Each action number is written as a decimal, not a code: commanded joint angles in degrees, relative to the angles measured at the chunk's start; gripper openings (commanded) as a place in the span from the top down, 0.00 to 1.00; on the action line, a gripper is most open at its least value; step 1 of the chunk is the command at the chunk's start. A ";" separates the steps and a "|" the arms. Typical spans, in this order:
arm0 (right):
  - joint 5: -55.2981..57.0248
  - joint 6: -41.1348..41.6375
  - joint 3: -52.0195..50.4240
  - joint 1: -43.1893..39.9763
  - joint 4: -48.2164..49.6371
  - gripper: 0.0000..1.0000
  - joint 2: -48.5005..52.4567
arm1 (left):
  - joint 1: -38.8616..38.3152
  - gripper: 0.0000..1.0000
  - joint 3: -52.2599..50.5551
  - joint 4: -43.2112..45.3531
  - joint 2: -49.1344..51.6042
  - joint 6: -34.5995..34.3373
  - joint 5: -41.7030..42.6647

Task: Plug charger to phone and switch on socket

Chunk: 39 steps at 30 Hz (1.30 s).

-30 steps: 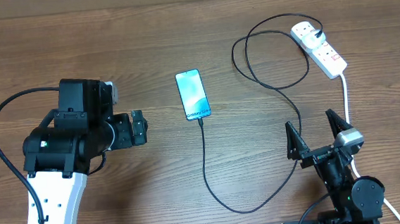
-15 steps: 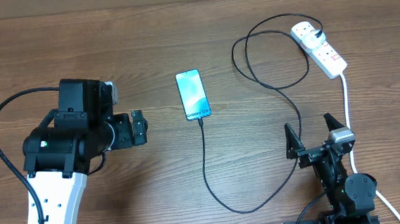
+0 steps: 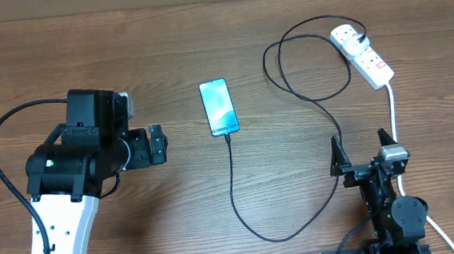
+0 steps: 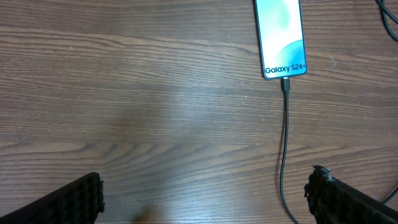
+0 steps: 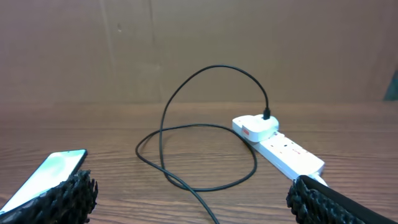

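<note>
Black against the wood, the charger (image 3: 231,175) already runs from the phone (image 3: 218,107), its tip seated in the phone's near end, round to its plug in the socket (image 3: 362,53). None of these has shifted over the last second. Nor has the left gripper (image 3: 158,144), fingers spread and empty, with the phone to its right and a little ahead.

Only the right gripper (image 3: 359,146) has moved: it has edged slightly down and rightward, jaws wide with nothing between them. So the plugging looks done and the switch is probably what remains; whether it is on I cannot tell.

The socket lies well ahead of the right gripper and to its right, toward the table's far edge. The charger's loop sprawls across the straight path there, and the white lead (image 3: 392,111) passes just beside the gripper's right finger. Bare table (image 3: 166,51) lies open in front of the left gripper.
</note>
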 commanded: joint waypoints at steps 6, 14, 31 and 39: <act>1.57 -0.50 -0.59 -0.31 0.13 0.00 -0.57 | -0.48 0.00 0.70 0.02 0.17 0.92 0.00; 1.03 -0.50 -0.59 -0.31 0.13 0.00 -0.57 | -0.48 0.01 0.70 0.02 0.17 0.92 0.00; -0.57 -1.77 -0.59 0.68 0.31 0.00 -0.57 | -0.48 0.00 0.70 0.02 0.17 0.92 0.00; -1.81 -1.29 -0.61 0.68 0.39 0.00 -0.57 | -0.48 0.00 0.70 0.02 0.17 0.92 0.00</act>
